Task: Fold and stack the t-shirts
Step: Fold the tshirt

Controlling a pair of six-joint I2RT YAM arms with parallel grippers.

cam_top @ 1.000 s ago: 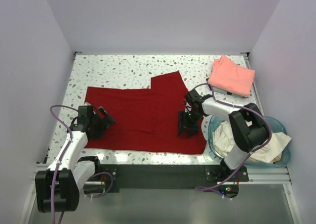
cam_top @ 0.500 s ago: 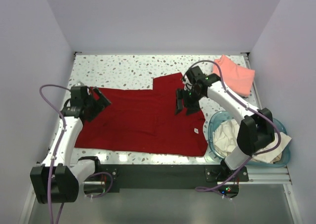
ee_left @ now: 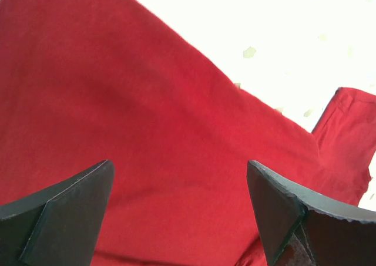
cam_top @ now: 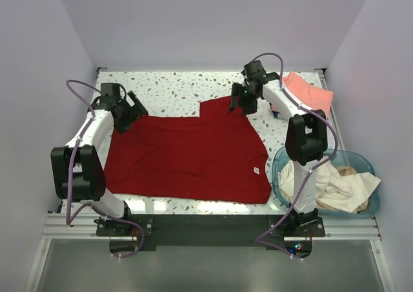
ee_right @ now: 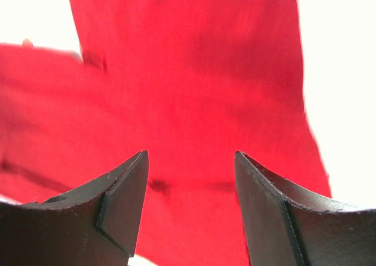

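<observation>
The dark red t-shirt (cam_top: pixel 187 153) lies spread flat on the speckled table, a small white label (cam_top: pixel 256 171) near its right edge. My left gripper (cam_top: pixel 132 108) is open, empty, above the shirt's far left corner; red cloth (ee_left: pixel 147 131) fills its wrist view. My right gripper (cam_top: pixel 237 105) is open, empty, above the shirt's raised far right part; red cloth (ee_right: pixel 188 90) lies below its fingers. A folded salmon-pink t-shirt (cam_top: pixel 308 98) sits at the far right. Cream-white t-shirts (cam_top: pixel 329 185) are piled in the basket.
A translucent teal basket (cam_top: pixel 279 176) stands at the near right, beside the red shirt's right edge. Bare speckled table (cam_top: pixel 174 89) runs along the back. White walls enclose the table on three sides.
Both arms have swung away from me to the shirt's far edge, the left to its far left corner, the right to its far right part. The shirt now lies flatter.
</observation>
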